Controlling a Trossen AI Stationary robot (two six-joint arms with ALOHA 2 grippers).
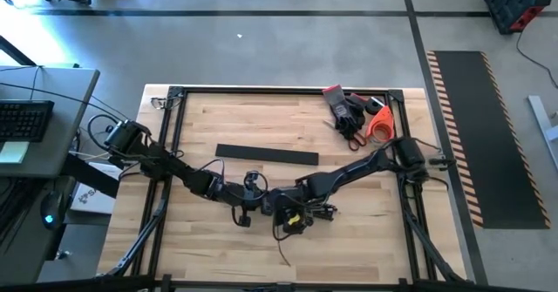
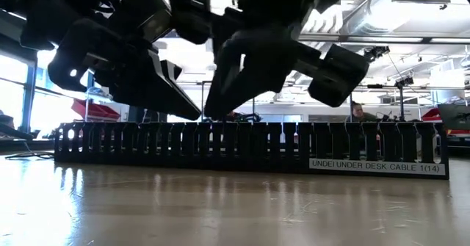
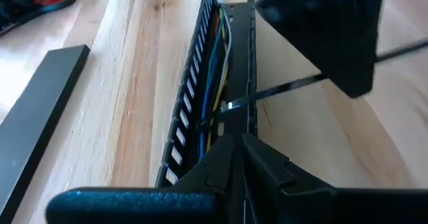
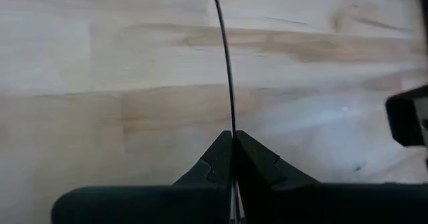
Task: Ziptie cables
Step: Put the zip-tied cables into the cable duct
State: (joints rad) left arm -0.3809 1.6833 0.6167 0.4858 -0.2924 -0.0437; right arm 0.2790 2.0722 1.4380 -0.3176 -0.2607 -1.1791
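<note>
1. While the left arm reaches in from the left edge of the overhead frame, the left gripper (image 3: 234, 138) sits low at centre, its fingers pressed together partway along a slotted black rail (image 3: 190, 97). Whether they nip a wire or the rail's wall cannot be told.
2. Lying lengthwise inside that rail, at centre frame in the left wrist view, are the cables (image 3: 215, 70): yellow, blue and pale strands running side by side, none spilling over the walls.
3. Just right of centre, the right gripper (image 4: 233, 136) is clamped tight on a thin dark strand (image 4: 227, 57), which runs in a gentle curve from the fingertips across bare wood. It is probably the tie's free tail.
4. Further up, a flat black strip (image 1: 266, 154) lies at mid-table, well apart from the work. Black gloves (image 1: 344, 109) and an orange-handled tool (image 1: 377, 125) rest in the table's upper right corner.
5. Judged from this, the step in hand is cinching the tie. It would go best with a slow, straight pull along the strand's own line, while the left gripper holds the rail steady. The loop should gather every wire and not catch on a slot, and the pull should ease off once the bundle is snug.
</note>
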